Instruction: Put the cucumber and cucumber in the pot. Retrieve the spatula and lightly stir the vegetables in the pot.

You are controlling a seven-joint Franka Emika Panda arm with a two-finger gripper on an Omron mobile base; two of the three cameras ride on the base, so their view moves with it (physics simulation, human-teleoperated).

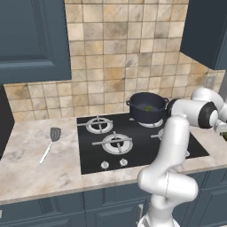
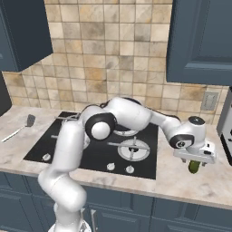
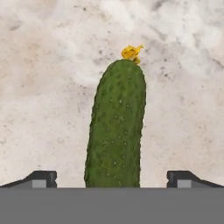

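Note:
On the marble counter right of the stove lies a dark-green cucumber (image 3: pixel 116 127) with a yellowish tip, lengthwise between my fingertips (image 3: pixel 43 178). My gripper (image 2: pixel 197 158) hovers just above this cucumber (image 2: pixel 194 166), open, with a gap on either side of it. The dark navy pot (image 1: pixel 142 116) stands on the back right burner, and a green piece, which looks like the other cucumber (image 1: pixel 148 107), shows inside it. Left of the stove, the spatula (image 1: pixel 51 142) rests flat on the counter, its slotted head toward the wall; the spatula (image 2: pixel 20 128) is far from my hand.
The black cooktop (image 1: pixel 111 153) has several burners and front knobs. A dark appliance (image 2: pixel 225 131) stands at the counter's right end, close to my hand. A wall outlet (image 2: pixel 208 100) is behind it. Blue cabinets (image 2: pixel 204 41) hang overhead.

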